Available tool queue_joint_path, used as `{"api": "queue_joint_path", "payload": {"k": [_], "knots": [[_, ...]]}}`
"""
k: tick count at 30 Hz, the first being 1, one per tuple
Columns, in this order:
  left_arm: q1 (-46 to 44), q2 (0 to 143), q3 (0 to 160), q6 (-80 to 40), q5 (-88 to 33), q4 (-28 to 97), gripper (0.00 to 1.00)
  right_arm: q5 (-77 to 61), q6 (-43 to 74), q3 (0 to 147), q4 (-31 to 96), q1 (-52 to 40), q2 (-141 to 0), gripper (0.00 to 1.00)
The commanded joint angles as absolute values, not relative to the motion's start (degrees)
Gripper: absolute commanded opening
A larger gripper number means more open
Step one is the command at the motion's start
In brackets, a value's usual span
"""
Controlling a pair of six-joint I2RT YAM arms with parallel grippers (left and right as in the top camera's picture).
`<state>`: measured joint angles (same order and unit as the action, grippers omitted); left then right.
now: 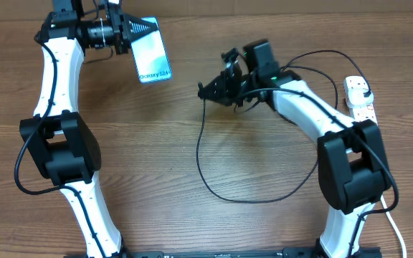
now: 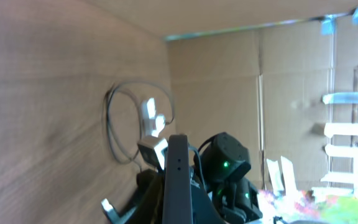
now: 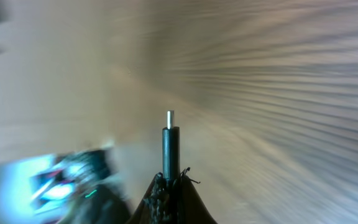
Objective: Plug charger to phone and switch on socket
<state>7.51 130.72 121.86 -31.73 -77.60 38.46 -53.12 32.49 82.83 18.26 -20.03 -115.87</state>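
Gripping phone [image 1: 154, 57] edge, left gripper [image 1: 143, 29], right gripper [image 1: 208, 90] pinching charger [image 3: 170, 146], table [image 1: 181, 75] between

Both arms share one build: long white tube links set between bulky black joint housings. The left arm [image 1: 51, 68] has a thin black cable looping out beside its lower joint block. The right arm [image 1: 303, 107] has similar black cables running along its white link. Each ends in a black claw: the left claw [image 1: 145, 27] and the right claw [image 1: 206, 89]. A small green light [image 1: 272, 77] glows on the right wrist housing.
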Motion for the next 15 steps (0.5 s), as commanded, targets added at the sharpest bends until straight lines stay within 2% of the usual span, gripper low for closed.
{"api": "queue_joint_path", "payload": {"k": [1,4,9,12,15], "knots": [[6.9,128.3,122.8,-45.3,-82.1,29.9,0.04,-71.4,34.7,84.2,14.2,-19.7,-113.3,0.04],[5.9,128.3,122.8,-57.6,-81.4,16.1,0.04,-76.6,37.2,84.2,9.0,-19.7,-113.3,0.04],[4.0,128.3,122.8,-79.5,-76.9,-12.3,0.04,-79.8,49.1,84.2,-4.9,-19.9,-113.3,0.04],[3.7,128.3,122.8,-86.5,-73.4,-20.5,0.04,-79.5,57.0,84.2,-14.4,-19.9,-113.3,0.04],[3.5,128.3,122.8,-87.6,-71.5,-20.5,0.04,-77.8,65.7,84.2,-26.8,-19.9,-113.3,0.04]]}}
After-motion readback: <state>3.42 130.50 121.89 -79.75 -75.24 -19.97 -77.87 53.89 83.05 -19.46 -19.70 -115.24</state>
